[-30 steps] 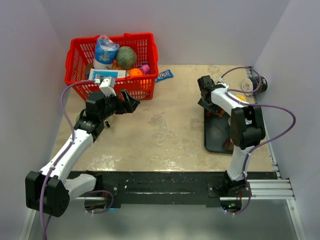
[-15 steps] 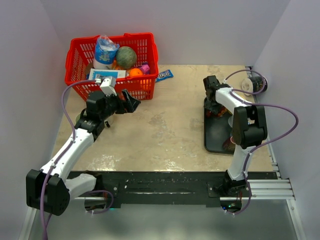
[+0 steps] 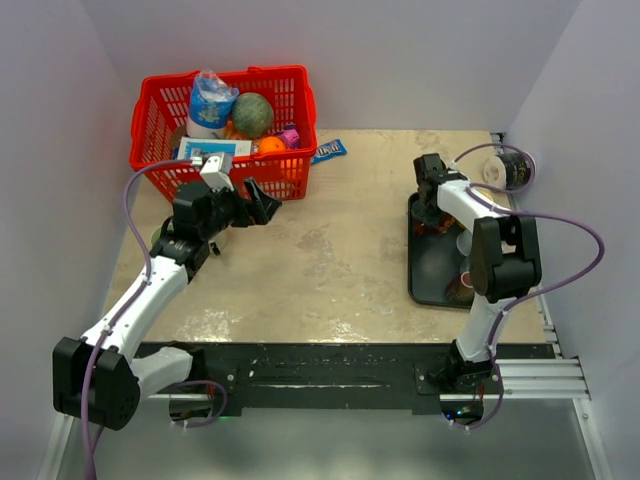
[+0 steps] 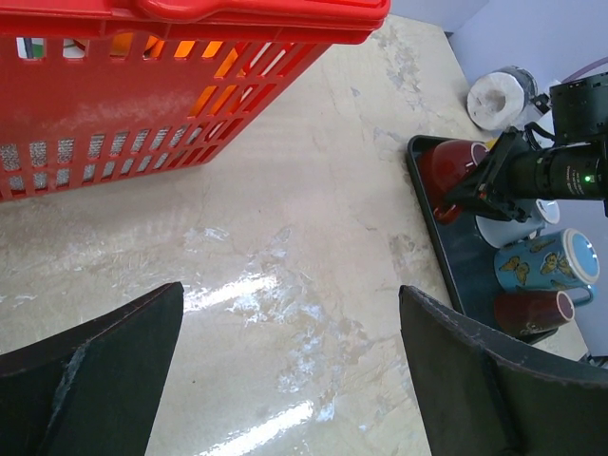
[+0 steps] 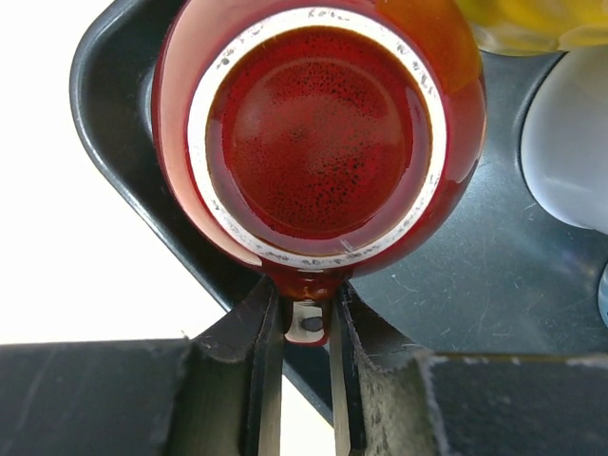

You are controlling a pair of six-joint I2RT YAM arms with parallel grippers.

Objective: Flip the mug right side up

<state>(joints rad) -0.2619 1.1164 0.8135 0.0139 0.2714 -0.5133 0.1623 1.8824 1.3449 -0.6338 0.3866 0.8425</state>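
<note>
your right gripper (image 5: 306, 290) is pinching the handle (image 5: 307, 318) of the red mug (image 5: 318, 133), with a finger pressing on each side. the mug is sitting upside down, base facing up, in the far left corner of the black tray (image 5: 456, 285). your left gripper (image 4: 290, 366) is hanging wide open over the table (image 4: 285, 237) near the red basket (image 4: 142, 95), holding nothing.

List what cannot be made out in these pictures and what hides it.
Red glazed ceramic mug, right wrist view: it stands mouth down, inside hidden.
Same mug, top view: the right gripper covers most of it.
Yellow object, right wrist view: cut off by the top edge; unidentifiable.
Red plastic basket, left wrist view: its wall hides the contents.
</note>
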